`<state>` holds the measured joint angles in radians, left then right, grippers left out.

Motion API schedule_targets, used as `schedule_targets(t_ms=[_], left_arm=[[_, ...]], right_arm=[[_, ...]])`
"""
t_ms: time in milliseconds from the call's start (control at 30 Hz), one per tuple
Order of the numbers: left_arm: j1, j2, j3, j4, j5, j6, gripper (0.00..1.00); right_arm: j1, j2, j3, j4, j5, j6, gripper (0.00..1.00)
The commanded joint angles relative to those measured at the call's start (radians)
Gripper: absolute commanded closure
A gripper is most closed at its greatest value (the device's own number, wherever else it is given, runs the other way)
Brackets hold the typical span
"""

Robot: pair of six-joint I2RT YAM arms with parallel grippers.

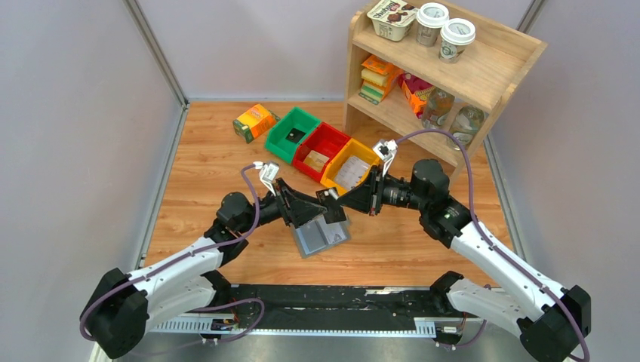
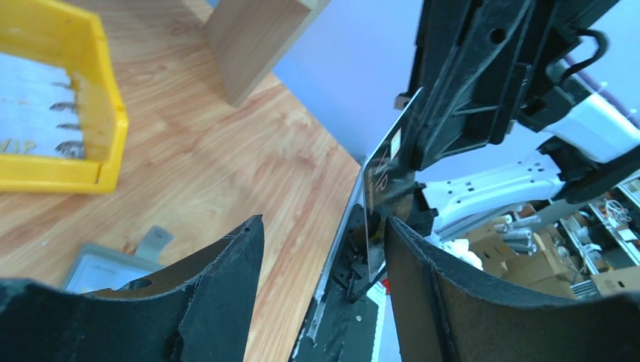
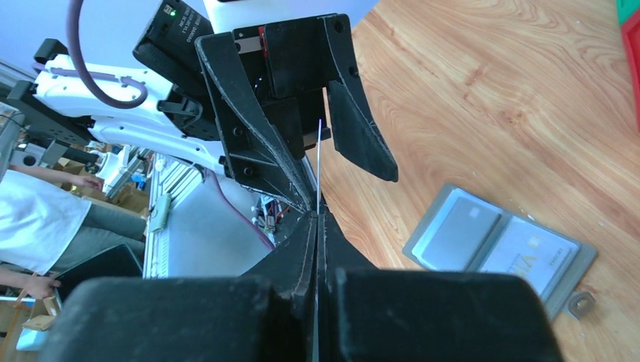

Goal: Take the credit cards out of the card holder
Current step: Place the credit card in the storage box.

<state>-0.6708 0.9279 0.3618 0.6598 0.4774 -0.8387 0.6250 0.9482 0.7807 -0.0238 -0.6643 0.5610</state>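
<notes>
The grey card holder (image 1: 321, 235) lies open on the wooden table, under both grippers. Two credit cards (image 3: 460, 230) (image 3: 537, 255) sit in its clear pockets. My right gripper (image 3: 317, 217) is shut on a black credit card (image 2: 381, 188), held on edge in the air above the holder. My left gripper (image 2: 323, 222) faces it with its jaws open. The free end of the card (image 3: 319, 151) stands between the left fingers, nearer the right-hand finger (image 2: 423, 271), without clear contact. From above, the two grippers (image 1: 321, 210) (image 1: 346, 199) meet nose to nose.
Green (image 1: 290, 134), red (image 1: 321, 151) and yellow (image 1: 349, 166) bins stand in a row behind the grippers. An orange-green carton (image 1: 254, 121) lies at the back left. A wooden shelf (image 1: 453, 72) with cups and packets stands at the back right.
</notes>
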Motion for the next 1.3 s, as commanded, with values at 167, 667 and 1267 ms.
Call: schedule_targets(t_ms=[167, 667, 1267], left_arm=[[0.002, 0.043, 0.005, 0.244, 0.089, -0.072, 0.45], [0.004, 0.005, -0.05, 0.174, -0.134, -0.088, 1.0], [0.358, 0.343, 0.147, 0.067, -0.47, -0.207, 1.0]], right_arm=[[-0.005, 0.006, -0.021, 0.127, -0.055, 0.042, 1.0], [-0.008, -0.023, -0.017, -0.043, 0.144, -0.053, 0.41], [-0.007, -0.192, -0.227, 0.015, 0.496, -0.153, 0.0]])
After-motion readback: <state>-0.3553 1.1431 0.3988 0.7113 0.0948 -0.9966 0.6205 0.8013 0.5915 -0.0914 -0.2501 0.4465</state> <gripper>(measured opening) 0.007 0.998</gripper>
